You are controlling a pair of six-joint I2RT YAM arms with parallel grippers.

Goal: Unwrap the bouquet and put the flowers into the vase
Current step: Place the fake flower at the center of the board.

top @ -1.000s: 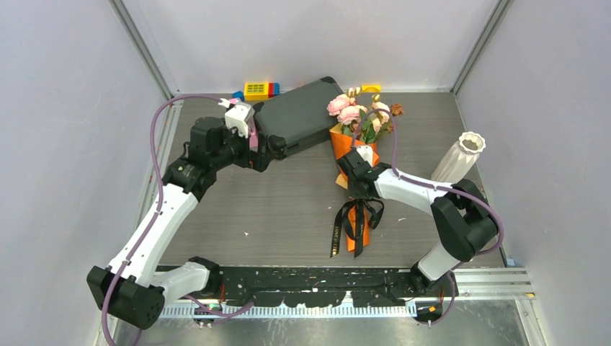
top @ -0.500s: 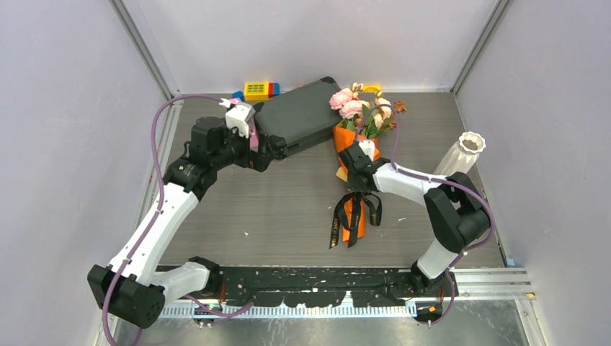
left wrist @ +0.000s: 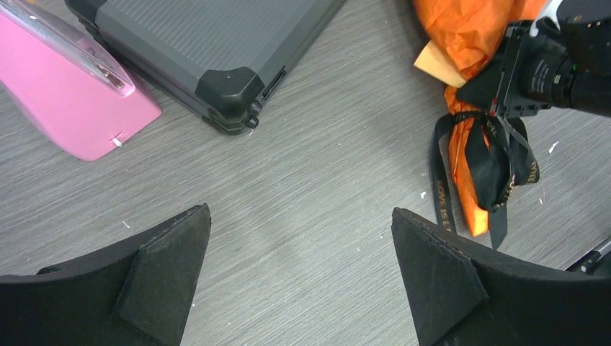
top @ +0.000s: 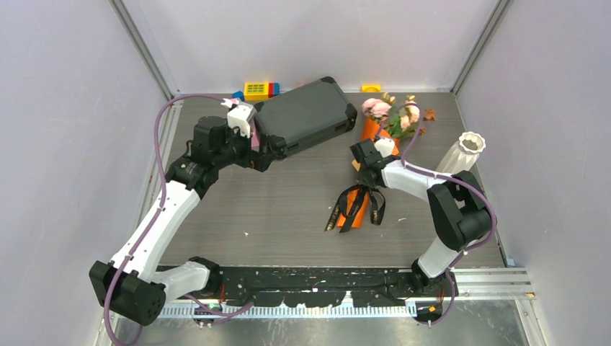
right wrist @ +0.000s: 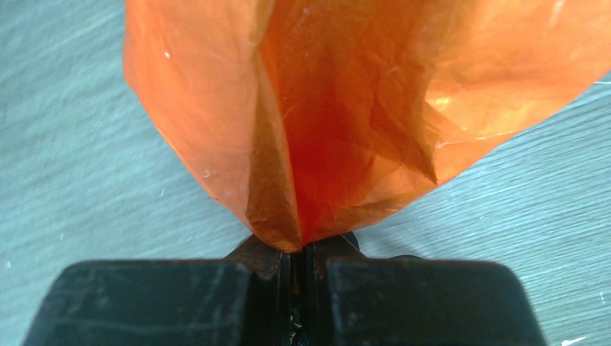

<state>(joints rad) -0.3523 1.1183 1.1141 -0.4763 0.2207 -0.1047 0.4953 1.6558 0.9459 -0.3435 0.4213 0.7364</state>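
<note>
**Right gripper (right wrist: 295, 254) clamped on bouquet (right wrist: 346, 108) paper**
Jaws nearly closed, pinching a paper fold. The bouquet lies on the table (top: 288, 209), flowers (top: 393, 117) pointing away (ribbon (left wrist: 497, 162) tied), with the vase (top: 459, 157) standing to its right. Left gripper (left wrist: 299, 238) is fully spread and empty, near the case (top: 302, 115).

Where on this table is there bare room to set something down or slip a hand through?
Widest bare patch: the table centre, bordered by the grey case, the left arm, the bouquet and the near edge. Crowded: far right, where bouquet, right pincer and vase cluster, and the far edge by the blocks.
</note>
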